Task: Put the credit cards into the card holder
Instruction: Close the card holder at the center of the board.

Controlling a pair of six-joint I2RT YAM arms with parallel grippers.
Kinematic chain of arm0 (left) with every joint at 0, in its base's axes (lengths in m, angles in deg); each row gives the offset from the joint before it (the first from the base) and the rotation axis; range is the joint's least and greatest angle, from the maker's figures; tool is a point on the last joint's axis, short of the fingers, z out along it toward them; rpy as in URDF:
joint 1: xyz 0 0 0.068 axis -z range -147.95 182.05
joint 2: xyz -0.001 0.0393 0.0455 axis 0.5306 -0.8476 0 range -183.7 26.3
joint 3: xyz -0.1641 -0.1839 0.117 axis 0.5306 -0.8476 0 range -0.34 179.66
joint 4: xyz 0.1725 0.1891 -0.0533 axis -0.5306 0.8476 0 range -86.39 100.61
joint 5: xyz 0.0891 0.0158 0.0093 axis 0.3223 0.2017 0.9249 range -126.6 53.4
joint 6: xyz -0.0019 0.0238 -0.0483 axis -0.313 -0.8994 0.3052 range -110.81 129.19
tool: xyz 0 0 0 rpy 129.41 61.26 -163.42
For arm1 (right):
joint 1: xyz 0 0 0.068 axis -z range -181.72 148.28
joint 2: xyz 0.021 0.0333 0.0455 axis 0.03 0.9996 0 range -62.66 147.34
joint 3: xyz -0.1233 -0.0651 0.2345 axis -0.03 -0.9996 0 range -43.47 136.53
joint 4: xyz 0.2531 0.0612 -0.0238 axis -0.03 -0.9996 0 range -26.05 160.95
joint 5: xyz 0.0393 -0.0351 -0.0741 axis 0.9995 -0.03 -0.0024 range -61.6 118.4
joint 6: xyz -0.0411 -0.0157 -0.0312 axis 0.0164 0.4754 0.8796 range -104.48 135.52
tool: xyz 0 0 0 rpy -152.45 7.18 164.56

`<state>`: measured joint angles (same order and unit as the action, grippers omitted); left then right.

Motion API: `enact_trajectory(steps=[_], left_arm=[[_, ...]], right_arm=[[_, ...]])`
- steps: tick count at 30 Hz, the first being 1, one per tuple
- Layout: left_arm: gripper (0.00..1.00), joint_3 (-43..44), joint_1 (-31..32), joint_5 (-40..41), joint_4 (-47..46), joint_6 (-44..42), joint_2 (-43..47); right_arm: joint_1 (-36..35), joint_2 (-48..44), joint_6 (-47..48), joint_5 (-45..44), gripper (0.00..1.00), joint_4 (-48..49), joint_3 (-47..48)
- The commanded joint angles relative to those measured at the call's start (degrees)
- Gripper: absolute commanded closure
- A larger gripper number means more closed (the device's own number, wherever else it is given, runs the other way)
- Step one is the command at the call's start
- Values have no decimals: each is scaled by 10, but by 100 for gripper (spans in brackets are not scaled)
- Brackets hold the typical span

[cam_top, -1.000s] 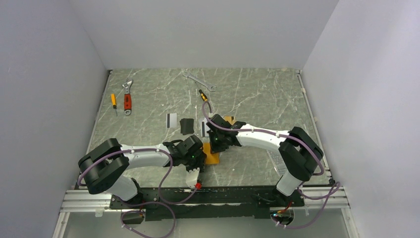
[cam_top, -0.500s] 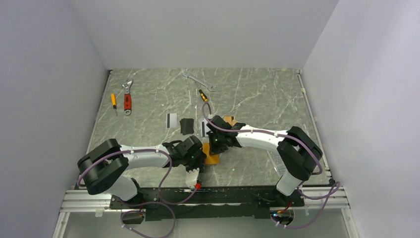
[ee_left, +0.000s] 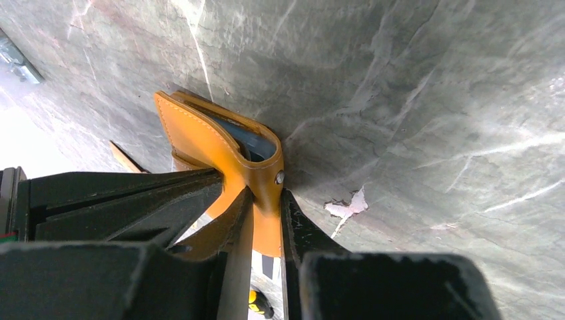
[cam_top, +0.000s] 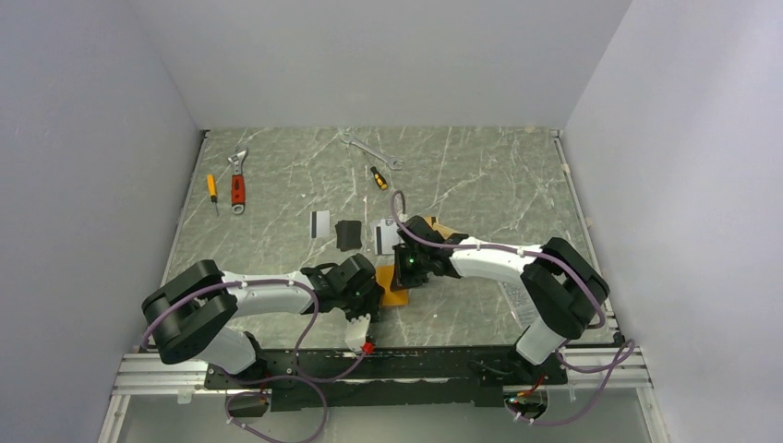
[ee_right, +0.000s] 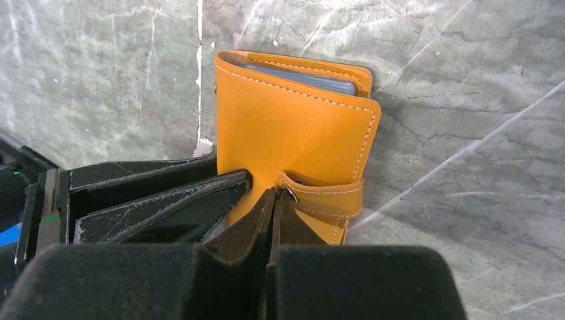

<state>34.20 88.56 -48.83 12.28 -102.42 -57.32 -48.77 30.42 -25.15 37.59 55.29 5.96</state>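
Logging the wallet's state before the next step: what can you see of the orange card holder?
The card holder is an orange, leather-looking booklet with pale edge stitching, a snap tab and a metal stud. It is almost closed, with blue-grey pockets showing in the gap. Between the arms, the left gripper is shut on its edge by the stud and the right gripper pinches the tab.

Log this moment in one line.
left pincer: shut on card holder edge | right pincer: shut on its snap tab | silver credit card: loose on table
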Motion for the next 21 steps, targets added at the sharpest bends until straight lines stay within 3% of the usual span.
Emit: enact_trajectory(steps=[1,10,18,21], left_arm=[[90,-24,8,-17,90,6,6],[90,-24,8,-17,98,16,12],[88,-9,8,-11,109,31,13],[82,1,6,-9,115,48,17]], right_arm=[[29,25,-7,-7,100,-7,-63],[93,38,-27,28,100,45,-124],[107,73,-41,-54,100,-7,-127],[108,99,-59,-84,100,-11,-133]])
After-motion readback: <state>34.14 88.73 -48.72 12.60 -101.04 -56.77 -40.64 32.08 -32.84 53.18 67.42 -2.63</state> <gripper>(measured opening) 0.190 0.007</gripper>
